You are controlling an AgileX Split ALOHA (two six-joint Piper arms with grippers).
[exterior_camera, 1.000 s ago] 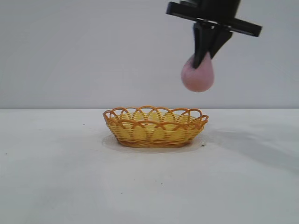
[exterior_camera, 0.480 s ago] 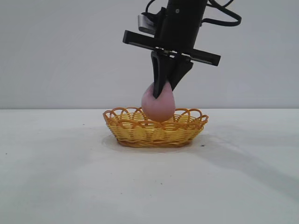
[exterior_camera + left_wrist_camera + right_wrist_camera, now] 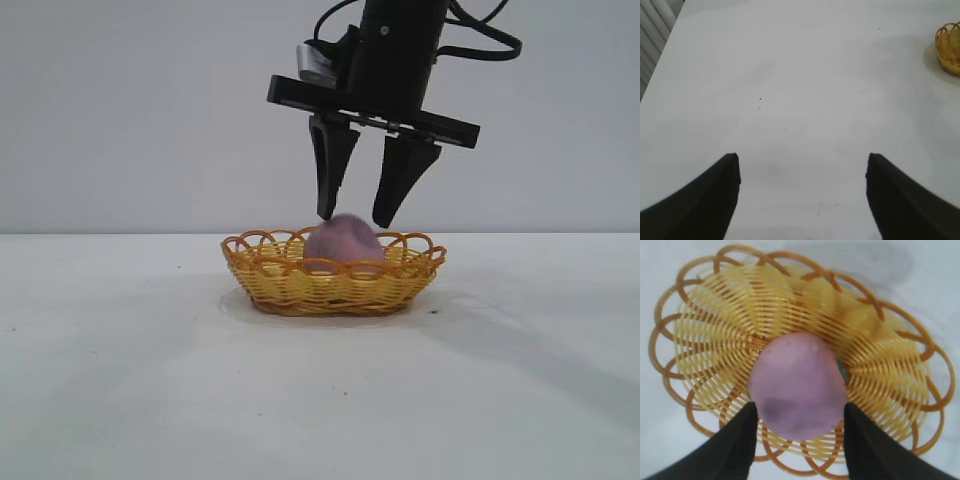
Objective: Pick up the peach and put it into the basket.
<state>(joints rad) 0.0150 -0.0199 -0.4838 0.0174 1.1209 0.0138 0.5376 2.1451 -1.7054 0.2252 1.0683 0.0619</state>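
The right hand (image 3: 352, 218) hangs straight down over the wicker basket (image 3: 270, 272), its fingers parted and gripping nothing, tips flanking the top of the peach (image 3: 343, 240) and, as far as I can tell from here, just clear of it. That stance suits a drop: the peach now lies inside the basket, near the middle of the weave, so the job looks done. The white surface (image 3: 120, 380) around it carries nothing else nearby. The left hand (image 3: 800, 200) sits well apart, fingers wide and holding nothing.
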